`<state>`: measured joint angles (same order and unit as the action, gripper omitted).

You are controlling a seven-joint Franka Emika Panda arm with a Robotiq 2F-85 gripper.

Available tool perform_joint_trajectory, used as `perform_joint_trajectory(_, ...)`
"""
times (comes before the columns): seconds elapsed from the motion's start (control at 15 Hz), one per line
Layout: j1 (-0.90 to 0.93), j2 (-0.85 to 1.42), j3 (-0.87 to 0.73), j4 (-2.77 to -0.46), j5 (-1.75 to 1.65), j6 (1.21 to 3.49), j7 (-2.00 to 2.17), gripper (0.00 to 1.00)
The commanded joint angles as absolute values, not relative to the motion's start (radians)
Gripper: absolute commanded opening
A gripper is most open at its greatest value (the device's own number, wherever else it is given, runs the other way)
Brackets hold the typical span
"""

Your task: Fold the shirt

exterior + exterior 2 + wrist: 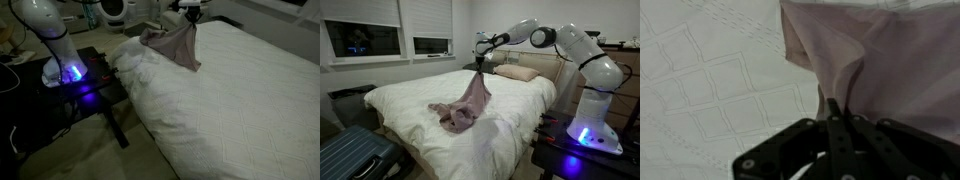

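Judging from the cloth, you are early in the task: no fold is made yet. Your gripper [480, 60] is pinched closed on an edge of the shirt [470, 100]. The shirt hangs from it in a drape, with its lower end heaped on the white bed cover [410, 100] at about seven o'clock from the gripper. Spreading it flat and laying one half over the other remain to be done. In an exterior view the shirt [175, 45] reads only as a hanging sheet, and the heap is not plain there. The wrist view alone shows the jaws closed on a ridge of fabric, with pink cloth [890, 60] filling twelve to three o'clock.
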<state>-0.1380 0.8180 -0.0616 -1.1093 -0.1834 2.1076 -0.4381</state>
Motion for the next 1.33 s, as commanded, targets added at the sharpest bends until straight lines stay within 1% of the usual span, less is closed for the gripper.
perform_joint_trajectory(0.0,-0.143,0.958,-0.091,-0.869,-0.205,1.985,-0.409,0.00)
perform_joint_trajectory(0.07,-0.146,0.988,-0.096,-0.822,-0.206,1.964,-0.406,0.00)
perform_joint_trajectory(0.13,-0.150,1.017,-0.096,-0.777,-0.201,1.942,-0.405,0.05)
perform_joint_trajectory(0.2,-0.154,1.044,-0.096,-0.732,-0.198,1.923,-0.410,0.28)
perform_joint_trajectory(0.33,-0.153,1.100,-0.104,-0.635,-0.191,1.879,-0.425,0.32)
perform_joint_trajectory(0.47,-0.151,1.117,-0.097,-0.597,-0.200,1.853,-0.435,0.45)
perform_joint_trajectory(0.6,-0.147,1.120,-0.086,-0.573,-0.197,1.805,-0.477,0.61)
perform_joint_trajectory(0.93,-0.091,1.071,-0.086,-0.668,-0.216,1.796,-0.611,0.98)
perform_joint_trajectory(1.0,-0.073,1.069,-0.090,-0.689,-0.220,1.803,-0.606,1.00)
perform_joint_trajectory(1.27,-0.035,1.062,-0.097,-0.775,-0.216,1.815,-0.553,1.00)
